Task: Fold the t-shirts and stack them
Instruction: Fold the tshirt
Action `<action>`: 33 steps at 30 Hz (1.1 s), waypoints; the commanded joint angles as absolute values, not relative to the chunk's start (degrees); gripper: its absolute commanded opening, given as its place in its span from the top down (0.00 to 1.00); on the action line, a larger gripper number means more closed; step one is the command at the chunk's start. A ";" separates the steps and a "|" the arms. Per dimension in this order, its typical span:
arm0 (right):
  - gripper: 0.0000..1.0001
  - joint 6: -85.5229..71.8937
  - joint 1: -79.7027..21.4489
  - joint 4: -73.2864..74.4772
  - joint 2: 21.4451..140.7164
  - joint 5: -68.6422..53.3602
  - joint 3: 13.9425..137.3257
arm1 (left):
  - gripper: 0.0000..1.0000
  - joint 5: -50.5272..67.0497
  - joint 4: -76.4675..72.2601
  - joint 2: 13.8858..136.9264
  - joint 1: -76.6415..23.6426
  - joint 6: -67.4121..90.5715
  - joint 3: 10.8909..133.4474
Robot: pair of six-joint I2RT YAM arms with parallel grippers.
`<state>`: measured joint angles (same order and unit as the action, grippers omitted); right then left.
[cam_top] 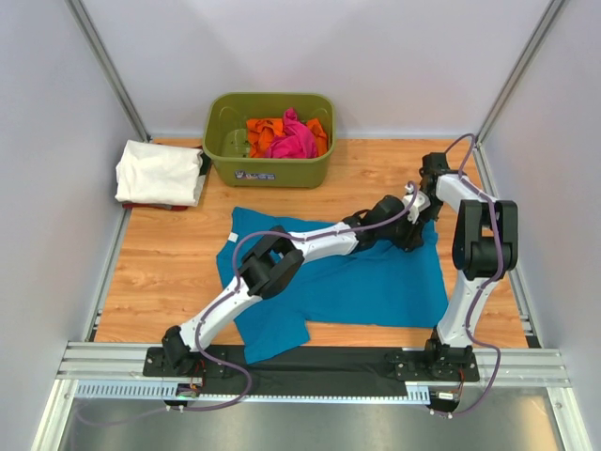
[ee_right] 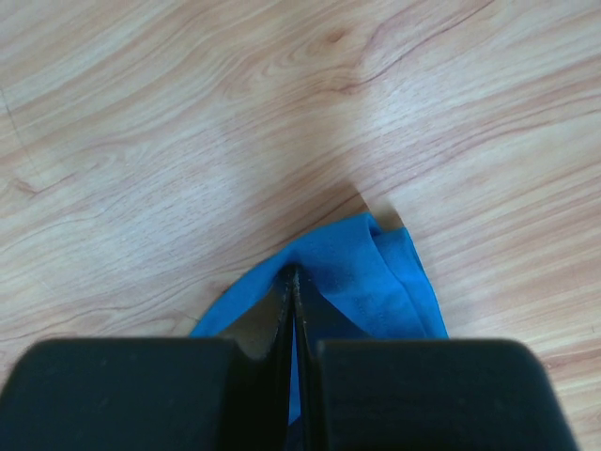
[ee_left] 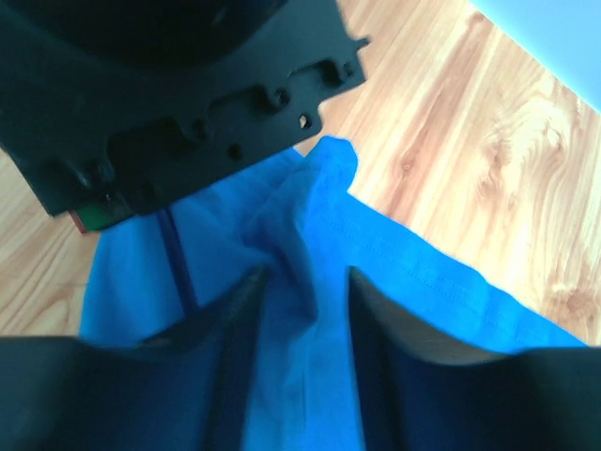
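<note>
The teal t-shirt [cam_top: 376, 282] is lying spread over the middle of the table [cam_top: 160, 272], one flap trailing toward 7 o'clock, and both arms are working at its corner at 2 o'clock. The right gripper [ee_right: 293, 277] is pinching that corner, its jaws pressed together on a thin tip of cloth with bare wood beyond it. The left gripper [ee_left: 302, 282] is standing just beside it with its jaws spread around a raised ridge of the same fabric; whether they are pressing the ridge cannot be told. The step in hand is judged to be the first fold, with the corner being gathered. The next move is likely calling for one firm hold on the corner and a low carry across the shirt toward 8 o'clock, so the edge lands square on the opposite edge. Open wood is showing at 9 o'clock and between the shirt and the tub [cam_top: 268, 169] at 12 o'clock. The right wall is sitting close at 3 o'clock, leaving that arm little swing. A white t-shirt [cam_top: 158, 172] is resting folded at 10 o'clock, while a pink t-shirt [cam_top: 296, 139] and an orange t-shirt [cam_top: 263, 136] are waiting in the tub.
</note>
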<state>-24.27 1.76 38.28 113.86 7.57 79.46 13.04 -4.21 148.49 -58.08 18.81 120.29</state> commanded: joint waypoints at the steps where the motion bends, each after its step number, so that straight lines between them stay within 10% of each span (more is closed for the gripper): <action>1: 1.00 -23.82 1.76 37.18 116.98 7.47 79.63 | 0.57 14.50 -2.90 150.38 -57.66 19.51 124.89; 11: 1.00 -23.73 1.85 37.26 117.51 7.29 80.07 | 0.99 15.03 -2.90 147.23 -57.92 17.06 120.59; 30: 1.00 -23.73 1.85 37.44 116.89 8.61 79.54 | 1.00 22.59 -8.44 137.90 -61.17 14.50 107.67; 33: 1.00 -23.73 1.85 37.53 116.81 8.61 79.28 | 0.87 22.50 -6.69 137.12 -61.26 14.50 107.23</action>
<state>-24.10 1.96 38.39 114.24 7.42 80.05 17.85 -7.01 141.21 -59.27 15.68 107.83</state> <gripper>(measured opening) 0.004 0.103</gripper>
